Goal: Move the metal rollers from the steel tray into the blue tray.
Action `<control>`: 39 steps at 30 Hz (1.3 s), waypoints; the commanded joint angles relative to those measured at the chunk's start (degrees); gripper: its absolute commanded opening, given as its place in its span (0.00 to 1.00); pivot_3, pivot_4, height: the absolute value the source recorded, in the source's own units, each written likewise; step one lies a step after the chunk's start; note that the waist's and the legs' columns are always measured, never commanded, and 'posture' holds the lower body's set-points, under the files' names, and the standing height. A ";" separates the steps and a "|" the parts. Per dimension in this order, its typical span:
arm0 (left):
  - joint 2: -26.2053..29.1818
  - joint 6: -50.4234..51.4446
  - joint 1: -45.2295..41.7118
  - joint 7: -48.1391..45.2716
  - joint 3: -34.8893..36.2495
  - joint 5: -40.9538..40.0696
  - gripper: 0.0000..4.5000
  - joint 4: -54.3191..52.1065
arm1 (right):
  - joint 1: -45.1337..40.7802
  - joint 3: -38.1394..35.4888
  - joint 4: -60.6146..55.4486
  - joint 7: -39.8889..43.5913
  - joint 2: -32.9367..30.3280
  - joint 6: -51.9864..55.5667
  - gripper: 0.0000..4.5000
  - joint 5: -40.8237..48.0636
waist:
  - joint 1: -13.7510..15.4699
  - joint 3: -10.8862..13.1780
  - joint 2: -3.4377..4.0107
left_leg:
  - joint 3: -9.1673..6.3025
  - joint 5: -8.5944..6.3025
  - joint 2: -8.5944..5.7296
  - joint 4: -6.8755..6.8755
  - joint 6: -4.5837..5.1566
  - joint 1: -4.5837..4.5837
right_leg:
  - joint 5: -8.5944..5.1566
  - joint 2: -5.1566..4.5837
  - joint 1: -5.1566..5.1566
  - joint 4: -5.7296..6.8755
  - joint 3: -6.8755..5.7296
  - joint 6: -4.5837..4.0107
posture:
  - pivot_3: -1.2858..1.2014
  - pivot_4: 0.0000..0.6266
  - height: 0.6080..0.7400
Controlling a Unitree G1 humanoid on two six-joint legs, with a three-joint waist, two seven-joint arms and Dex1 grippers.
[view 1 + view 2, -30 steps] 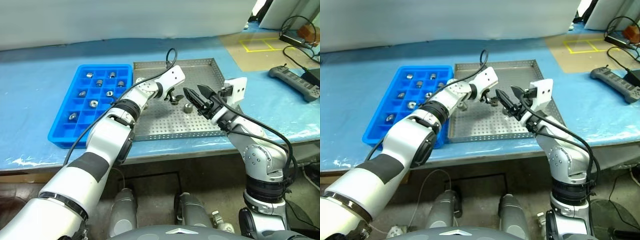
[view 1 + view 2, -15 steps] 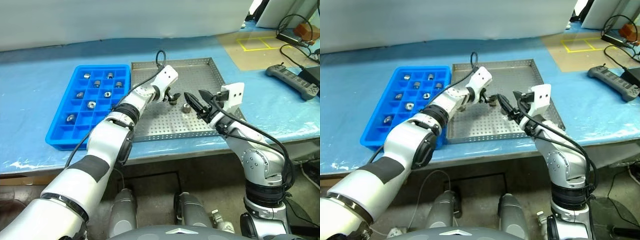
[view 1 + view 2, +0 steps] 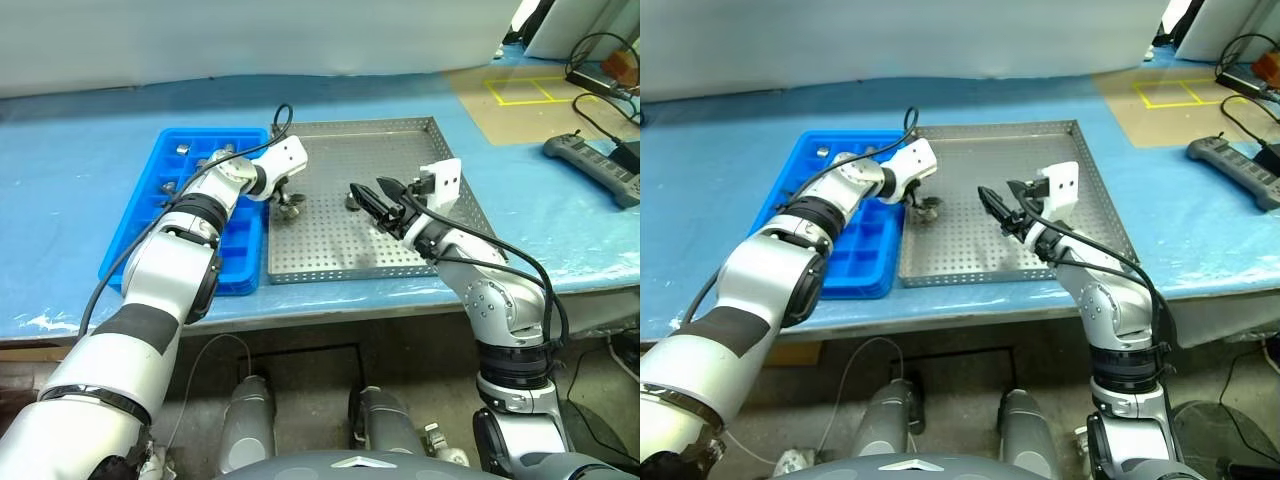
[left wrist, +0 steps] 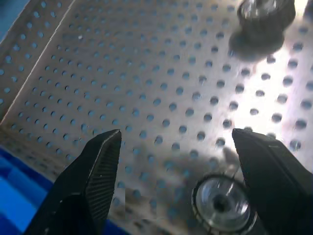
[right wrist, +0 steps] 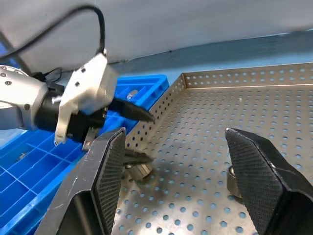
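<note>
The steel tray (image 3: 400, 150) lies in the middle of the table, with the blue tray (image 3: 150, 215) along its left side. My left gripper (image 3: 290, 203) hangs open low over the steel tray's left part. One metal roller (image 4: 222, 203) lies on the perforated floor between its fingers, close to one of them. A second roller (image 5: 234, 178) sits on the steel tray right beside my right gripper (image 3: 365, 188), which is open and holds nothing. Further rollers (image 3: 823, 152) rest in the blue tray's far compartments, partly hidden by my left arm.
A grey handheld controller (image 3: 590, 165) with cables lies at the far right of the blue-covered table. Yellow tape marks a brown patch (image 3: 515, 90) at the back right. The table's front edge runs just below both trays.
My left gripper has swung left across the steel tray, from its middle to its left part by the blue tray, staying open. The right gripper has hardly moved. The camera view has shifted slightly.
</note>
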 commanded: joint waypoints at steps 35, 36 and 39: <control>4.99 -1.49 -6.00 -12.60 -3.16 5.99 0.85 0.76 | 7.36 3.59 -3.24 -4.27 6.96 -6.66 0.75 -3.99 | -0.70 0.01 0.01 | 0.17 -0.05 -0.02 -0.24 0.03 0.31 | -0.02 -0.05 0.16 -0.15 0.13 0.00 | 0.36 0.24 1.00; 5.04 -1.22 -5.83 -12.34 -3.33 6.24 0.85 0.83 | 7.49 3.67 -3.22 -4.29 7.16 -6.79 0.75 -4.15 | -0.66 0.01 0.01 | 0.17 -0.05 -0.02 -0.24 0.03 0.31 | -0.02 -0.05 0.16 -0.15 0.12 0.00 | 0.36 0.24 1.00; 4.71 -1.41 -4.89 -12.15 -3.70 6.67 0.85 0.91 | 7.92 3.69 -3.11 -4.37 7.68 -7.20 0.75 -4.54 | -0.62 0.01 0.00 | 0.17 -0.05 -0.05 -0.23 0.04 0.30 | -0.01 -0.07 0.17 -0.15 0.13 0.00 | 0.36 0.24 1.00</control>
